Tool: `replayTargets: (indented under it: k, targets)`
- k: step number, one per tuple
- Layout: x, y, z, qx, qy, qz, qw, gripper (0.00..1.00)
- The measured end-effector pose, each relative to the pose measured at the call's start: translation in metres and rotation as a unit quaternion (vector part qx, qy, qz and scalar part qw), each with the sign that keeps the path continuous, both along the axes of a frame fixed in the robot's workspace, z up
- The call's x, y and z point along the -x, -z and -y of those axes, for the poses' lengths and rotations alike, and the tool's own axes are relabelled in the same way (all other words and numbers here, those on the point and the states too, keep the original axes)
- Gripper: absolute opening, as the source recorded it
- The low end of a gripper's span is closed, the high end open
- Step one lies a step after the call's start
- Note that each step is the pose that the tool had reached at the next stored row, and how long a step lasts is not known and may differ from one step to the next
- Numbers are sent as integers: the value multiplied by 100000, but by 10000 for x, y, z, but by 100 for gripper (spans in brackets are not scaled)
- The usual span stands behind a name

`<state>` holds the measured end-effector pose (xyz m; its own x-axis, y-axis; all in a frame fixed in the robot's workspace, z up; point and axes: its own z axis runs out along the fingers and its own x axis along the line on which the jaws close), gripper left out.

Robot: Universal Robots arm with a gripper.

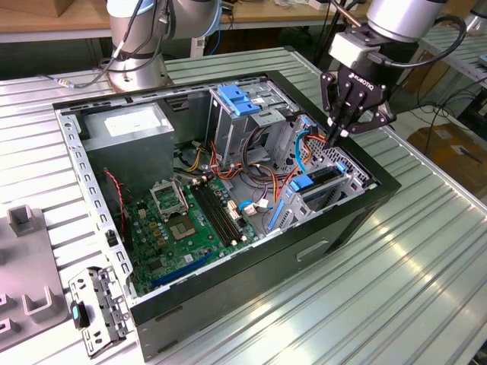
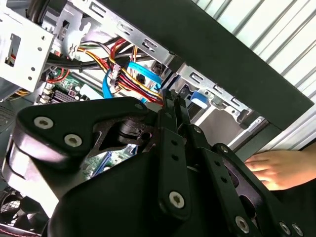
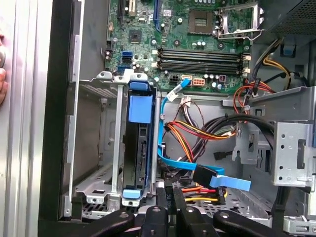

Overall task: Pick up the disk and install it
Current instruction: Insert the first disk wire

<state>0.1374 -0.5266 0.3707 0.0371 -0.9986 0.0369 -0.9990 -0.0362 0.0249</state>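
The ribbed metal counter [image 1: 426,251] fills most of the exterior view and carries an open black computer case [image 1: 251,266] lying on its side. The arm's grey base [image 1: 137,53] stands behind the case at the upper left of the frame, and a cardboard box [image 1: 453,148] sits off the counter at the exterior view's right. Inside the case, a grey power-supply box [image 1: 125,125] lies at the upper left. The green motherboard [image 1: 183,220] is below it, and a metal drive cage with a blue latch [image 1: 240,99] is at upper centre.

The disk [image 3: 139,148] stands on edge in the lower bay at the case's right corner [image 1: 323,176], framed by blue rails between the bay's metal walls. Red, yellow and orange cables [image 1: 266,171] and a flat blue cable [image 3: 217,181] crowd the space just beside the bay. The pincer [image 1: 335,137] hangs over that corner, clenched with something thin between its fingers [image 3: 170,205], near the bay's end. A person's hand [image 2: 276,168] rests outside the case wall. A grey tray [image 1: 23,296] and a small bracket [image 1: 99,308] lie at the lower left.
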Motion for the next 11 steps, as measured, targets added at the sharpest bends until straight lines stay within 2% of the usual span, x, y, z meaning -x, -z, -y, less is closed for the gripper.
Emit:
replayTargets:
  k: [3,5,8,11]
  targets:
    - [20,4,0,3,346,34,99999,16]
    - [29,10,0,-4,406,152,99999,16]
    - [38,26,1,-20,485,588,99997,16]
    - [41,47,4,-30,662,822,99994,16]
